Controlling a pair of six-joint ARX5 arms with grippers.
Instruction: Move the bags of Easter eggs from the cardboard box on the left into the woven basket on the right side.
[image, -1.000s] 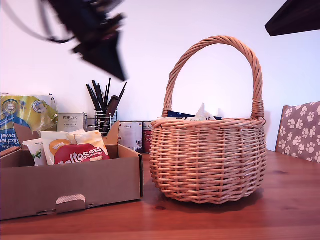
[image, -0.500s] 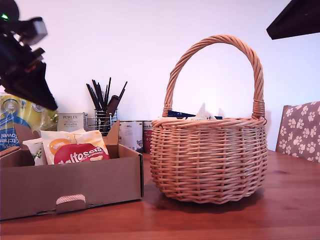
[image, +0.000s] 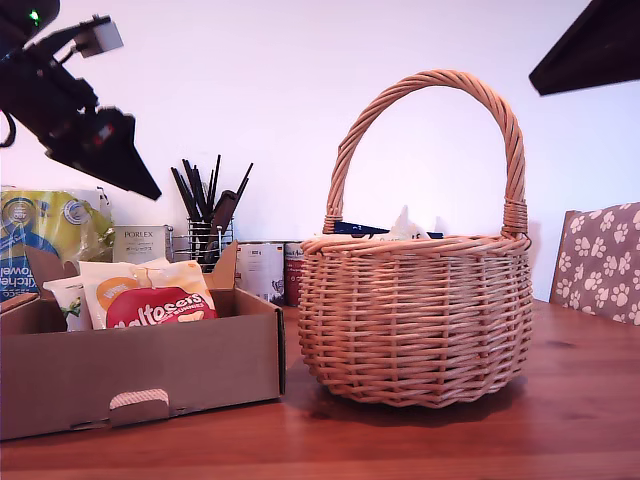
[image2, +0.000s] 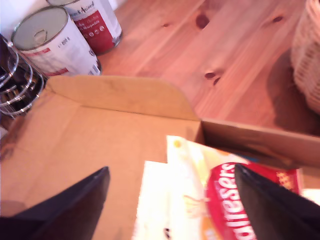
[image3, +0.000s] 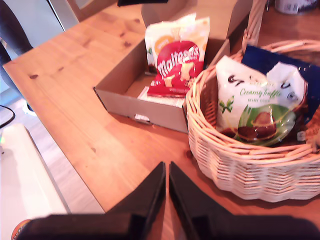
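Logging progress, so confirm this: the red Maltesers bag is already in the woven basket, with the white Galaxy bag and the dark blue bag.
Not quite. The Maltesers bag is in the cardboard box, not the woven basket. The second wrist view shows it. The Galaxy bag and dark blue bag are in the basket.

The exterior view sits low, almost at the level of the table (image: 560, 420), and faces the wall from near; the cardboard box (image: 150, 375) is on the exterior view's left, the woven basket (image: 415, 320) in the middle. The first wrist view looks steeply down into the same box (image2: 100, 135) from close above — its Maltesers bag (image2: 240, 200) appears in all three views (large here). The second wrist view looks down from higher and further, taking in the box (image3: 145, 102) and the basket (image3: 250, 165) together.
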